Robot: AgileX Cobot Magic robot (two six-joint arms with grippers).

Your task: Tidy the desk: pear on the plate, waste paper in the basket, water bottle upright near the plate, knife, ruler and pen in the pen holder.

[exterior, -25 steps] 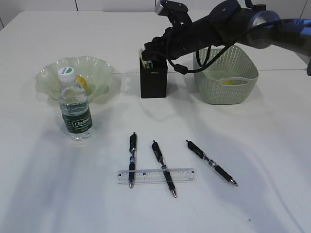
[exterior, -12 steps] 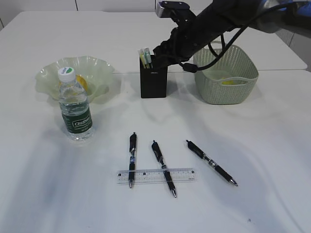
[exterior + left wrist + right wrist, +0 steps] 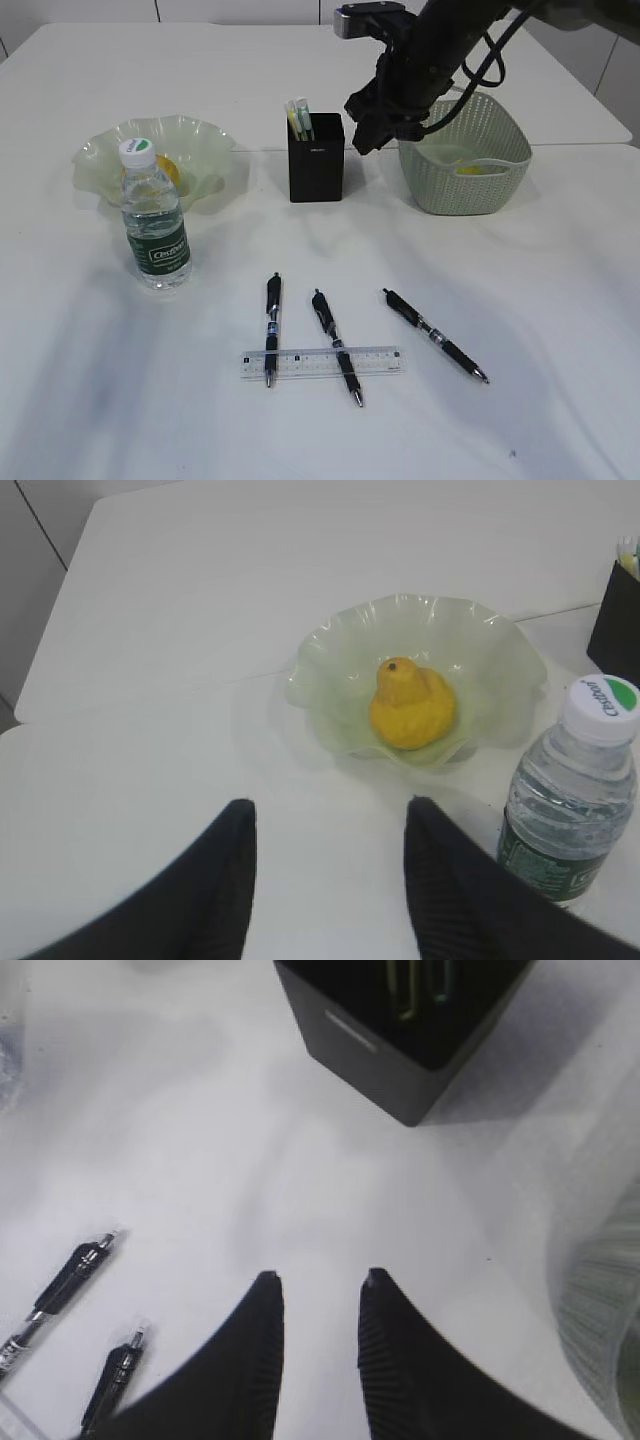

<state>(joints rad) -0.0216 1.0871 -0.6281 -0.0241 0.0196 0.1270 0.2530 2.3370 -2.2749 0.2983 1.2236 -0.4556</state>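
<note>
Looking at the exterior view first, I see the right gripper (image 3: 366,128) in the upper middle of the frame, between the black pen holder (image 3: 316,158) and the green basket (image 3: 465,160). Three pens lie in the lower middle on the worktop (image 3: 560,330): the left pen (image 3: 272,327) and the middle pen (image 3: 336,346) both cross the clear ruler (image 3: 322,362), and the right pen (image 3: 434,334) lies apart. The pens look light, stiff and smooth; I judge the mid-barrel the best hold. The ruler is thin, flat and probably slippery, so I would clear the pens off it and then pinch it by its edges. The water bottle (image 3: 155,216) stands upright just in front of the plate (image 3: 112,152).

In the left wrist view, the left gripper (image 3: 330,825) has its jaws spread wide and empty at the bottom of the frame; the pear (image 3: 411,704) sits on the plate at centre.

In the right wrist view, the jaws stand slightly apart with nothing between them, above bare worktop, the pen holder at the top and two pen tips at lower left.
</note>
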